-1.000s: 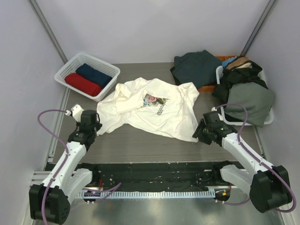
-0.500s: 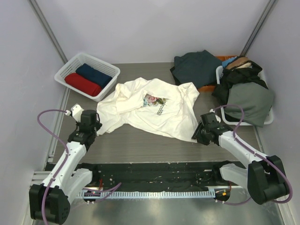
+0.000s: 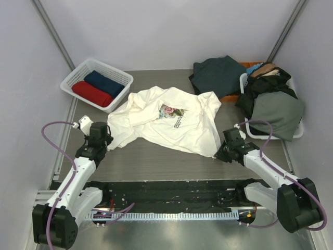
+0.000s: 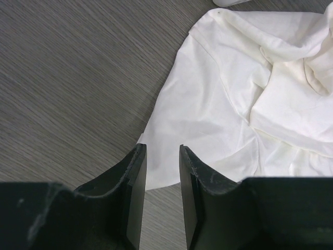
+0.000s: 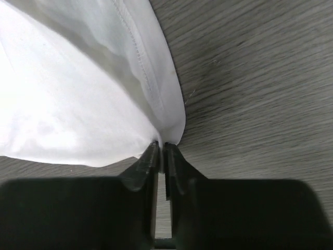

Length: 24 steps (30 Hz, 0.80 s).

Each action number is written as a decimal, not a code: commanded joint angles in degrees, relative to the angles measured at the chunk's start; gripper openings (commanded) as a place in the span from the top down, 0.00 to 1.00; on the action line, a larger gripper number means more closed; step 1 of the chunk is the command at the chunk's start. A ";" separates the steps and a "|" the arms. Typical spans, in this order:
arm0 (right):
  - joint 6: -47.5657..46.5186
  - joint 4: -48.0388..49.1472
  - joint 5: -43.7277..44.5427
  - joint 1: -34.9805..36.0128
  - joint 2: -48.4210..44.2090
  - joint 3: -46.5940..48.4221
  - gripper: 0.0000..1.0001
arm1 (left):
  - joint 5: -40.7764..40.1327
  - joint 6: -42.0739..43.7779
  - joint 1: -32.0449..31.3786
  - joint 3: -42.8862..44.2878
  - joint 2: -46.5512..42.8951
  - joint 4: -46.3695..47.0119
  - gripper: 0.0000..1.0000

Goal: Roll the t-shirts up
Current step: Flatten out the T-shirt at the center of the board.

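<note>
Cream cotton hem corner pinched in the right gripper [image 5: 161,149], fingers pressed together on the doubled, stitched edge of the shirt [image 5: 78,88]. Rest of the cloth fanning up and left from that pinch in the right wrist view, bare worktop [image 5: 260,78] to the right.

Left gripper [image 4: 162,156] spread, nothing clamped. Poised over the shirt's near-left edge, with the cloth showing through the gap. Contact hard to tell.

Handling, judged:
- Light, soft, limp, no stiffness at all.
- Not fragile and not slippery; likely to catch a little on the woodgrain top.
- Likely to sag, bunch and trail if lifted or dragged from one point only.
- Best hold at the hem corners, where the seam gives a thicker bite.
- Both near corners together for pulling flat ahead of a roll.

Shirt [image 3: 171,122] print side up around mid worktop, rumpled, top and sleeves folded in toward the far edge. Near-right corner at the right gripper, near-left edge just beside the left one.

Basket [image 3: 112,67] at the far-left corner with a red roll [image 3: 91,94] and a navy roll [image 3: 104,82]. Dark clothes [image 3: 216,73] heaped at the far-right corner.
</note>
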 commanded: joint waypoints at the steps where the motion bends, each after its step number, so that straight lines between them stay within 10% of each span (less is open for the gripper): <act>1: 2.01 1.80 0.07 0.61 -0.72 -1.28 0.98 | -1.40 0.47 0.27 0.94 1.13 3.15 0.63; 8: -0.18 -3.56 3.85 0.61 -7.67 4.68 0.99 | 0.26 1.17 0.27 1.91 6.66 2.36 0.49; 19: -1.50 -1.81 2.45 0.61 -7.15 3.91 0.99 | 2.21 0.38 0.53 5.60 16.51 -0.97 0.59; 24: -2.29 -0.23 1.48 0.61 -5.92 3.55 0.99 | -1.05 -1.55 0.53 5.77 13.70 -5.54 0.44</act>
